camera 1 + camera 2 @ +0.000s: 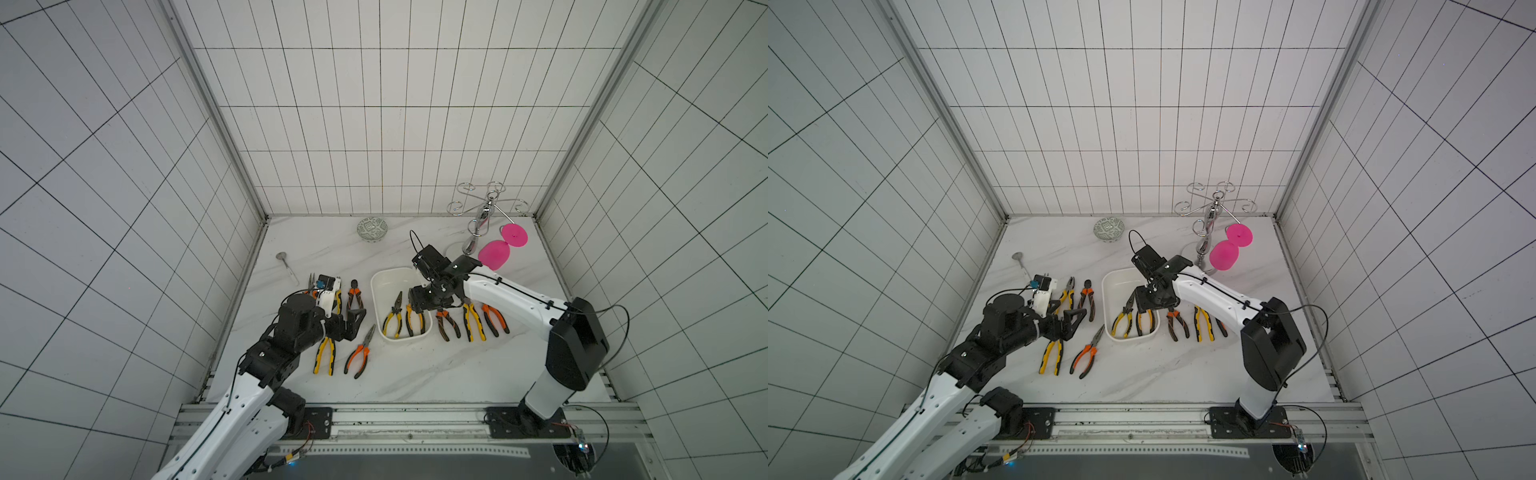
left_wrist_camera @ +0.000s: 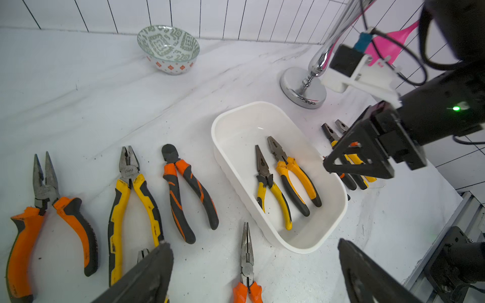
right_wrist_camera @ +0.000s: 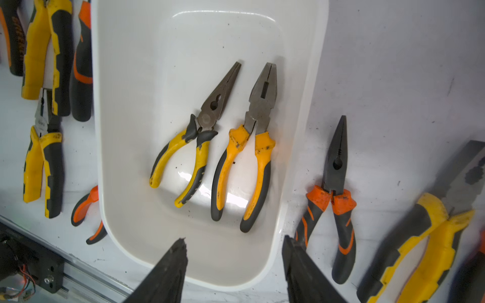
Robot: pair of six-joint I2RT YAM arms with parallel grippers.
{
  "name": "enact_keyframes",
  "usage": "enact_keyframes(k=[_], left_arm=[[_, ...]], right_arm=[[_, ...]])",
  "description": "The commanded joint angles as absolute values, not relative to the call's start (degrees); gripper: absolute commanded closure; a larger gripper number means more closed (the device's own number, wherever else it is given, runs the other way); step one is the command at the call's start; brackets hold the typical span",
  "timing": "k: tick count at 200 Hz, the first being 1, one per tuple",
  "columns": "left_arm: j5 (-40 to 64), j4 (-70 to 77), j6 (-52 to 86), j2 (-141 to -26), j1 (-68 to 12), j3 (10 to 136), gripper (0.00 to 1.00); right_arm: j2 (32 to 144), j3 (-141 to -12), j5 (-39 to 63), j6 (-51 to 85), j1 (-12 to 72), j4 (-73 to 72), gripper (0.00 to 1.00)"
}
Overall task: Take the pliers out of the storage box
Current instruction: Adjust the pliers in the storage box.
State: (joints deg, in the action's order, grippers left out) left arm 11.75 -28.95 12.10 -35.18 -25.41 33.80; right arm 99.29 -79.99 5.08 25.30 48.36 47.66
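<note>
The storage box is white, pliers yellow-and-black or orange-and-black, bowl green-patterned.

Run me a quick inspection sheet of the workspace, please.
Surface: white marble-look table, a few dark specks.
Job's things: storage box holds two, needle-nosed pliers and blunt pliers; other pliers lie on the table on both sides.
Clutter: patterned bowl, spoon, chrome rack, pink glass.
Grippers: left gripper open, empty, over table pliers; right gripper open, empty, above the box.
Cables: black cable loop at right wrist, clear of pliers.
Surroundings: tiled walls, metal rail in front.
</note>
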Motion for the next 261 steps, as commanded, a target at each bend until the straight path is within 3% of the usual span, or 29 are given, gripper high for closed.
enact_keyframes(k=[1,62,103,142,169,217,261], left_arm=[[11.65,-28.05,7.72,-30.76,-25.92,32.71,0.01],[16.65,-31.03,0.88,-26.72,-26.02,32.62,0.01],[18.18,-30.75,0.41,-27.11,-26.02,32.66,0.01],[18.89,-31.64,-1.44,-26.54,-26.04,33.12,0.01],[19.32,-32.39,-2.14,-27.06,-26.07,33.49,0.01],[21.33,-32.08,-1.80,-28.30,-26.04,33.84,0.01],[20.90,-31.48,-1.51,-28.49,-26.07,33.54,0.01]], right_arm=[[103.82,-86.05,1.59,28.51,48.25,52.68,0.43],[115.33,-95.56,-4.23,30.85,48.21,54.89,0.44],[122.48,-103.47,-6.31,31.80,47.99,57.45,0.53],[125.85,-105.43,-10.12,33.83,47.99,58.28,0.54],[128.99,-107.23,-9.06,33.84,47.25,58.32,0.60],[133.18,-109.77,-5.31,32.35,45.49,57.40,0.61],[133.75,-110.09,-4.36,30.74,45.51,57.31,0.79]])
